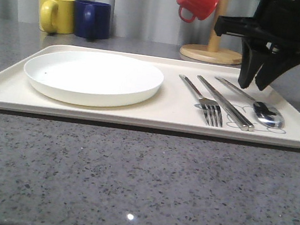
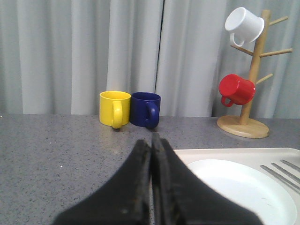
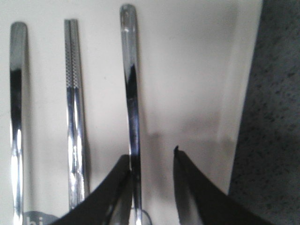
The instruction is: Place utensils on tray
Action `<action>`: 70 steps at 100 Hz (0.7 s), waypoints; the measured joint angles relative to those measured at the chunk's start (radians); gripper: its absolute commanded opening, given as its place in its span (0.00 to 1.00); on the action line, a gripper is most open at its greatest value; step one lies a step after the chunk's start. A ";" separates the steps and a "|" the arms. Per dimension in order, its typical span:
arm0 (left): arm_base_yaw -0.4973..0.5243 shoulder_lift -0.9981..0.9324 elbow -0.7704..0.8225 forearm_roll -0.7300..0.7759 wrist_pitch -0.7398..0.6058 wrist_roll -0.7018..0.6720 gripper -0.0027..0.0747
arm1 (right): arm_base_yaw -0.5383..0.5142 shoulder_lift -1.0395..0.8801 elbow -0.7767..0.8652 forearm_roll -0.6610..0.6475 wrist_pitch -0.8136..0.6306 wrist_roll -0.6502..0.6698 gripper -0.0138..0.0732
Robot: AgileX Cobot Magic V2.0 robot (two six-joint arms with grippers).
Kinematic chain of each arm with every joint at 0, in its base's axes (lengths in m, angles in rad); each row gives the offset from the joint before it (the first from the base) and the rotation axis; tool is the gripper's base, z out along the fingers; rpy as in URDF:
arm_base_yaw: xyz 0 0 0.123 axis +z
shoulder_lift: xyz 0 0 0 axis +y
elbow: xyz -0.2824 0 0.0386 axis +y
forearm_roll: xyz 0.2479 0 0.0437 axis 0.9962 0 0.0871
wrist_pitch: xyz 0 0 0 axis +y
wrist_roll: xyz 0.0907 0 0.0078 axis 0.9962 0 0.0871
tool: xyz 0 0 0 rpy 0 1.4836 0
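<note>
**A:** Over the right end of the tray [image 1: 138,114], which of your hands is that?

**Me:** That is my right hand [image 1: 259,83]. It hangs just above the spoon [image 1: 262,109], fingers pointing down and a little apart, with nothing between them. In the wrist view the spoon's handle runs right along the inner edge of one finger, while the other finger stands off to the side over bare tray.

**A:** Which way does the spoon lie?

**Me:** Its long axis runs near to far, slanting slightly left as it goes far, with the oval bowl at the near end. The bar piece [image 1: 226,104] and the fork [image 1: 202,97] lie just beside it to the left, all three nearly parallel and close but apart, tines toward the near edge. So my fingers straddle across the handle, not along it.

**A:** And the other hand?

**Me:** My left hand [image 2: 151,183] is pressed together, empty, up over the left side near the white plate [image 1: 93,76]. The right one is far nearer the cutlery.

**A:** How would these handle?

**Me:** Slim polished metal, hard and slippery, lying flat on a smooth matte cream surface with a low rim. The bar piece has a finely checkered stretch near its far end. I judge all three are already laid on the tray, so lifting away cleanly matters most.
</note>
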 measured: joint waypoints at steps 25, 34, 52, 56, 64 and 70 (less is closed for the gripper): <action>0.000 0.000 0.000 0.000 0.000 0.000 0.01 | -0.085 -0.145 0.018 -0.016 -0.034 -0.086 0.44; 0.000 0.000 0.000 0.000 0.000 0.000 0.01 | -0.125 -0.218 0.073 -0.019 -0.056 -0.097 0.44; 0.000 0.000 0.000 0.000 0.000 0.000 0.01 | -0.190 -0.416 0.277 -0.057 -0.162 -0.100 0.44; 0.000 0.000 0.000 0.000 0.000 0.000 0.01 | -0.199 -0.469 0.336 -0.066 -0.195 -0.101 0.44; 0.000 0.000 0.000 0.000 0.000 0.000 0.01 | -0.207 -0.577 0.464 -0.077 -0.262 -0.102 0.44; 0.000 0.000 0.000 0.000 0.000 0.000 0.01 | -0.207 -0.650 0.550 -0.079 -0.317 -0.103 0.44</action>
